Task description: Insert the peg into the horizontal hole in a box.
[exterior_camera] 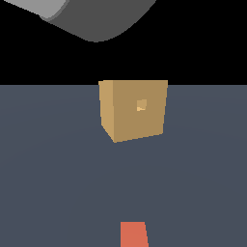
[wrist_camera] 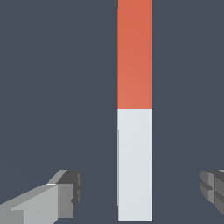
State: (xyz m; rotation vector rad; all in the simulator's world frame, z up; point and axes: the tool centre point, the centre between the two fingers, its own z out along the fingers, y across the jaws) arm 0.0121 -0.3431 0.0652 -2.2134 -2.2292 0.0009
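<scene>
My gripper (wrist_camera: 140, 192) is spread wide, both fingers (wrist_camera: 65, 192) clear of anything, nothing held. One finger shows as a grey block with a dark pad; only the tip of the other shows at the frame edge. The peg (wrist_camera: 134, 109) lies flat on the dark blue-grey floor (wrist_camera: 52, 87) in the gap between the fingers, touching neither. It runs lengthwise away from the fingers: white half nearest them, orange-red half beyond and cut off by the frame edge. The white end sits about level with the fingertips.

In the exterior view only the peg's orange-red end (exterior_camera: 133, 235) shows, at the bottom edge, slightly to the exterior view's right of centre. The gripper itself isn't visible there; just a grey rounded arm part (exterior_camera: 96, 19) at the top against black background.

The box (exterior_camera: 134, 110) sits on the floor well apart from the peg, farther back, roughly in line with it. Tan cube, turned slightly, so a narrow side face shows on the exterior view's left. The hole (exterior_camera: 141, 104) is in the broad face toward the camera, near its middle, small and squarish, lighter inside. Nothing in the hole. Peg not inserted, not picked up.
</scene>
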